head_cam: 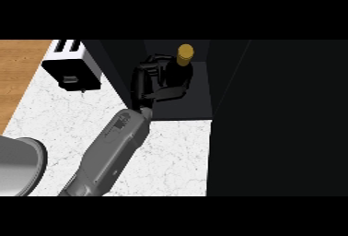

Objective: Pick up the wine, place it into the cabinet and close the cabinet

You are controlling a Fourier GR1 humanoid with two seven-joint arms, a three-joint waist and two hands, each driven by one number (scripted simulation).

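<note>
Dark cabinet [176, 108] interior, left hand [146, 80] apparently curled around wine bottle [178, 69], upright.

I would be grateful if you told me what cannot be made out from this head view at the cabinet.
- Wine bottle: its dark body merges with the dark cabinet interior; only the gold cap is distinct.
- Left hand: black on black, so contact with the bottle is unclear.
- Right hand: nowhere in the view.
- Cabinet door: a dark panel without visible detail.
- Toaster and metal pot: partly cut off.

Wine bottle [178, 69] body lost in dark cabinet [176, 108], pot [17, 166] cut off
</note>
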